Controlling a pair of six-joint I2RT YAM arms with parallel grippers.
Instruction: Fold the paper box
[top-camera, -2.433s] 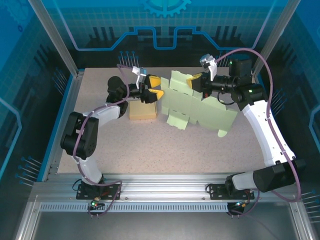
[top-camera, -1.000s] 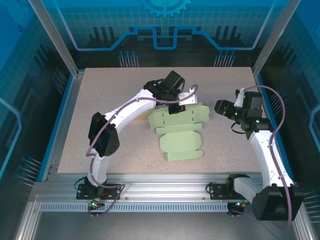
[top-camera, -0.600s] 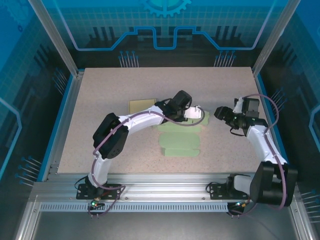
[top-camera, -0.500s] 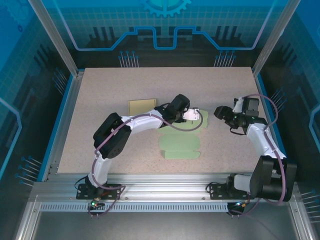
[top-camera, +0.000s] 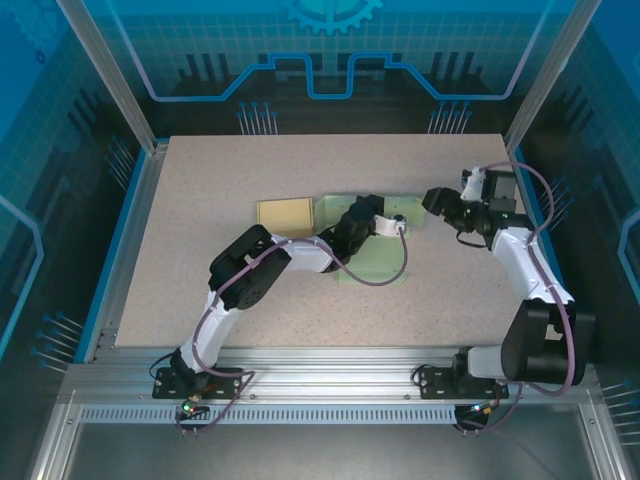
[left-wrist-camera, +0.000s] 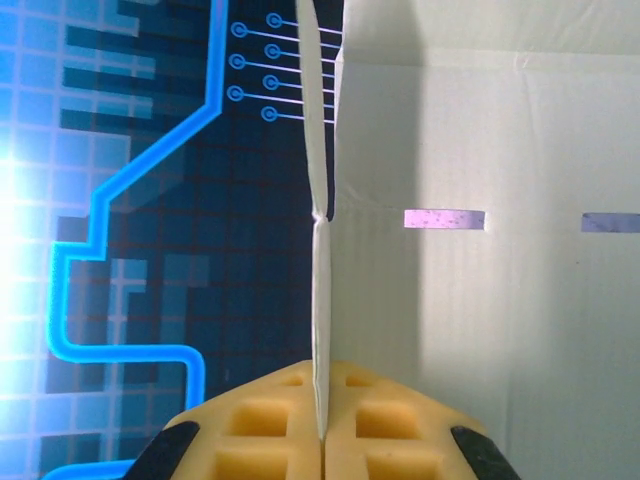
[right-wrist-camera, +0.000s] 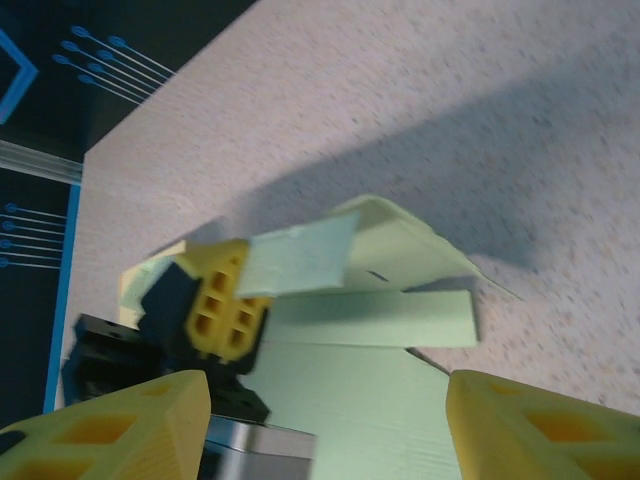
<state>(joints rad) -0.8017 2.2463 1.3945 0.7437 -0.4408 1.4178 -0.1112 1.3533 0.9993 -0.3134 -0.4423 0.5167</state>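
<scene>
The pale green paper box (top-camera: 378, 262) lies mid-table, partly under my left arm. My left gripper (left-wrist-camera: 322, 392) is shut on a thin flap edge of the box (left-wrist-camera: 480, 300), which stands edge-on between the yellow pads. In the right wrist view the same gripper (right-wrist-camera: 226, 300) holds a green flap (right-wrist-camera: 300, 260) raised over the box's flat panels (right-wrist-camera: 380, 330). My right gripper (top-camera: 432, 200) hovers open just right of the box, not touching it. Its yellow fingers (right-wrist-camera: 110, 430) stand wide apart around the view of the box.
A flat tan cardboard piece (top-camera: 285, 213) lies just left of the green box. The speckled table (top-camera: 200, 280) has free room at the front and left. Blue rails and metal posts (top-camera: 140, 140) border the sides.
My left arm has drawn the box toward the back and folded it over, so less of it lies flat at the front. The right gripper has moved down and to the right and its jaws have widened.
</scene>
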